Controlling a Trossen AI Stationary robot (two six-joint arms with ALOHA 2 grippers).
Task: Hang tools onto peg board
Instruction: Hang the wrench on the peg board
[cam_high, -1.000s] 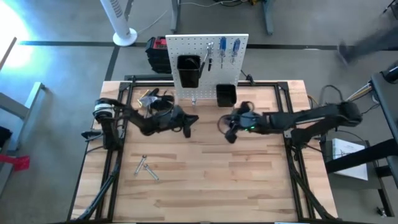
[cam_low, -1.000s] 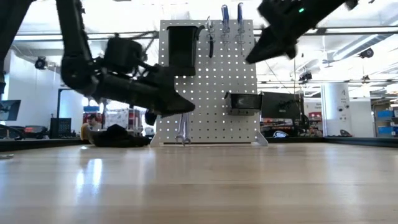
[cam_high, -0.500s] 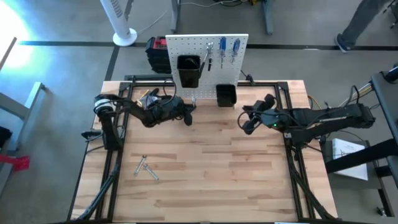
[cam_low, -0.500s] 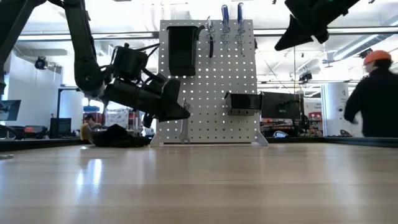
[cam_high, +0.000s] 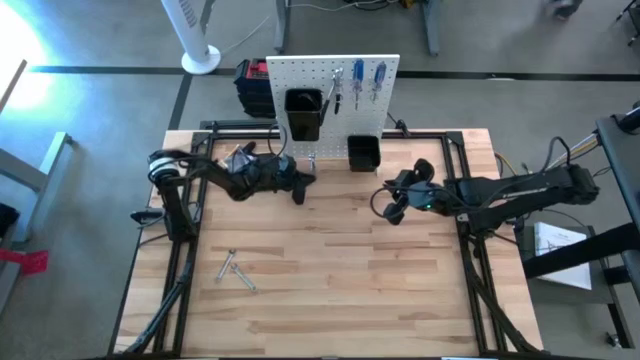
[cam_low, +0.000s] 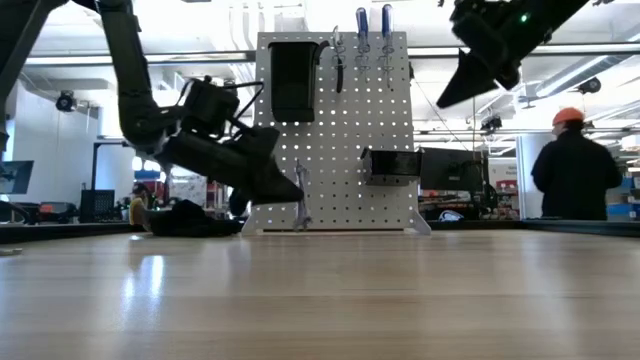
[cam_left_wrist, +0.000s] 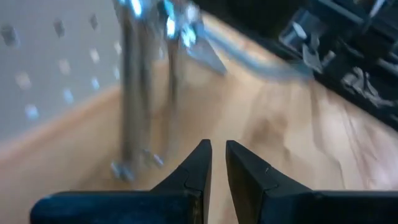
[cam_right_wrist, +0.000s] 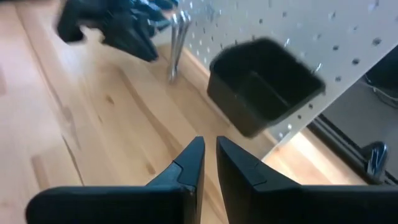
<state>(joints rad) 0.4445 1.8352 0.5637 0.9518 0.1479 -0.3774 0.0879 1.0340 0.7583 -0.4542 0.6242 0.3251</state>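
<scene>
The left gripper (cam_high: 300, 187) has pulled in close to the foot of the peg board (cam_high: 320, 75), fingers nearly together and holding nothing — a second ago it hung further out over the table (cam_high: 330, 290). The right gripper (cam_high: 393, 208) has drawn back toward its own side, fingers likewise a narrow slit, empty. On the board: two black bins (cam_high: 304, 112), two blue-handled screwdrivers (cam_high: 378, 78), one pair of pliers (cam_high: 337, 88). Silver wrenches (cam_low: 298, 200) hang low on it; two more tools (cam_high: 237, 270) lie on the table.
</scene>
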